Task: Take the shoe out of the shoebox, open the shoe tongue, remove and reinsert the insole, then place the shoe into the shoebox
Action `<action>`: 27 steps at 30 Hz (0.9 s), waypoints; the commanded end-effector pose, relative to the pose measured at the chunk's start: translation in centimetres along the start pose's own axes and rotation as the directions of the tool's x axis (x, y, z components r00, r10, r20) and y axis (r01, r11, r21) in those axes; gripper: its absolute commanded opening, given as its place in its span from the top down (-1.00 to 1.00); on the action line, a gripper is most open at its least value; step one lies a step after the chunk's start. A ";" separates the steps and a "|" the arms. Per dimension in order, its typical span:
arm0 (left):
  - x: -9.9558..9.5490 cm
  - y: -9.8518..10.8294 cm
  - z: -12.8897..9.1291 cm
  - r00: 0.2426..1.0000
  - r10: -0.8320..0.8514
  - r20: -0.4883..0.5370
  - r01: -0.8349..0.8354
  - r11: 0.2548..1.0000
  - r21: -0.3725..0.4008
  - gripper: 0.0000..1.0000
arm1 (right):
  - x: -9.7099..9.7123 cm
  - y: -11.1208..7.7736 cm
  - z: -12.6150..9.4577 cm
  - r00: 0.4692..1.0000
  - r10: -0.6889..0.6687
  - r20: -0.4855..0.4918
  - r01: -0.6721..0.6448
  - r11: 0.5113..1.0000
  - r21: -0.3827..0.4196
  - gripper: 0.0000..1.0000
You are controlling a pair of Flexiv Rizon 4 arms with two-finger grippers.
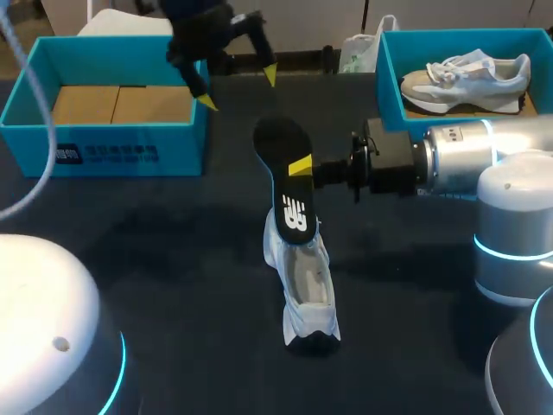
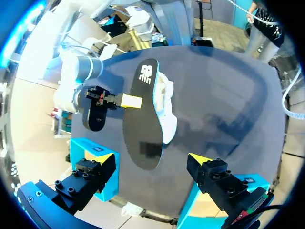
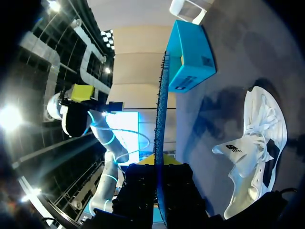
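A black insole (image 1: 285,177) hangs above the table with its toe end raised and its heel end over the opening of a white shoe (image 1: 304,290). The shoe lies on the dark table, tongue pulled open. My right gripper (image 1: 300,167) comes in from the right and is shut on the insole's edge. In the right wrist view the insole (image 3: 161,119) stands edge-on between the fingers, with the shoe (image 3: 252,148) beside it. My left gripper (image 1: 239,89) hovers open beyond the insole's toe end, holding nothing. From its wrist the insole (image 2: 143,119) lies ahead of the gripper (image 2: 152,161).
A blue shoebox (image 1: 104,143) lined with cardboard stands at the back left. A second blue box (image 1: 389,82) at the back right holds another shoe (image 1: 467,76). A white plastic bag (image 1: 359,52) lies between the boxes at the back.
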State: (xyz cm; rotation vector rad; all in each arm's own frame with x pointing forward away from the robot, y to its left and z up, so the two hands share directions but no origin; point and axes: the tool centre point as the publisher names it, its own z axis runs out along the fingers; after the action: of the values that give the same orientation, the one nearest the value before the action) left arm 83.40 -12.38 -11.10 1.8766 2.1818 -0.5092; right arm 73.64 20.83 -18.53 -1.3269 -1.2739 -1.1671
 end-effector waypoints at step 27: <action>4.4 -0.5 0.4 0.541 -0.125 0.832 0.077 0.992 0.099 -1.00 | 0.0 0.0 0.2 1.000 0.000 0.001 0.000 1.000 -0.003 1.00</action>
State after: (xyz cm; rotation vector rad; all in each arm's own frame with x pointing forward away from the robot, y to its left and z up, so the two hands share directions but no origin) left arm 82.60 -9.16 -12.51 1.3509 1.8201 -1.0434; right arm 73.67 20.89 -18.53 -1.3269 -1.2745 -1.1666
